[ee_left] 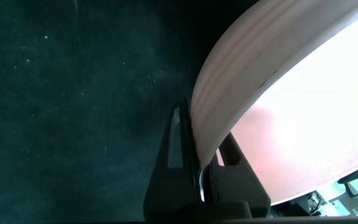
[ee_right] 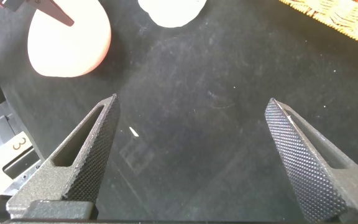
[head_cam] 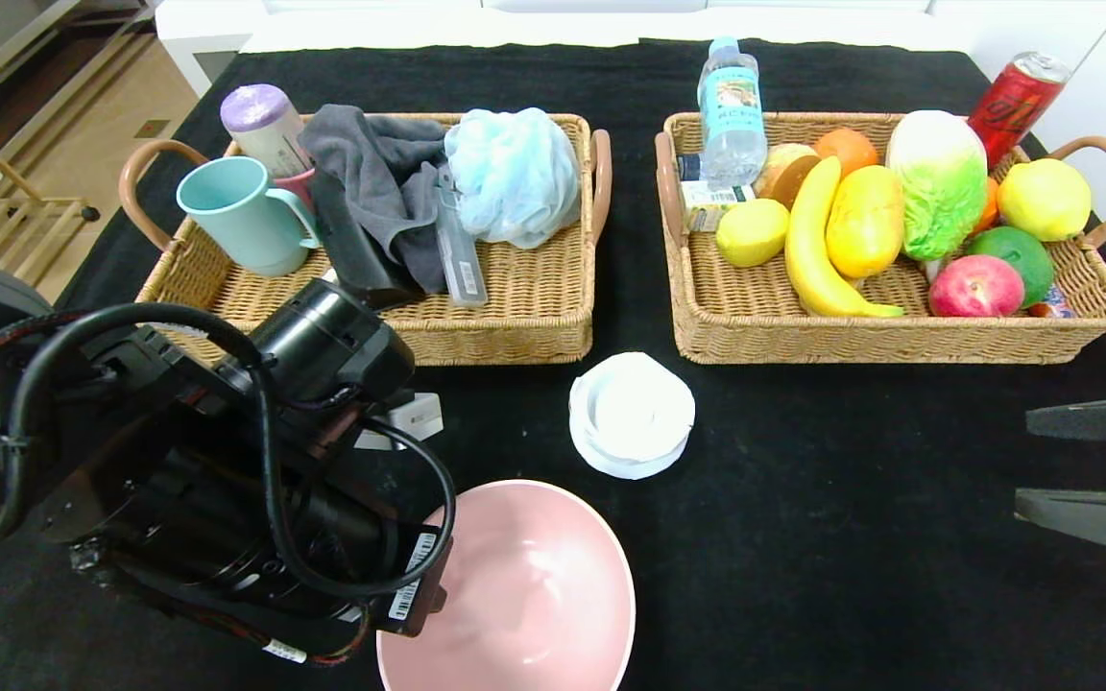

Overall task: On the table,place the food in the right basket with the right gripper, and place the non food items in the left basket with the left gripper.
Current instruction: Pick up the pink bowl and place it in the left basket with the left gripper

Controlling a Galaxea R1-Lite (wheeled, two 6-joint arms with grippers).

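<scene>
The black-clothed surface (head_cam: 803,499) is carrying two wicker baskets side by side. The right basket (head_cam: 899,331) is holding the food: a water bottle (head_cam: 732,110) standing at its far left corner, a lemon (head_cam: 752,231), a banana (head_cam: 817,250), the elongated yellow-orange fruit (head_cam: 865,221), a cabbage (head_cam: 937,178) and other fruit, with a red can (head_cam: 1014,101) leaning behind it. The left basket (head_cam: 515,326) is holding a teal mug (head_cam: 241,213), a grey cloth (head_cam: 371,178) and a pale blue bath sponge (head_cam: 513,173). A pink bowl (head_cam: 539,585) is sitting tilted at the near edge, and the left hand (ee_left: 201,165) is pinching its rim, one finger inside and one outside. A white lidded container (head_cam: 632,413) is lying just in front of the gap between the baskets. The right hand (ee_right: 191,152) is hovering wide open over bare cloth at the right, gripping nothing.
</scene>
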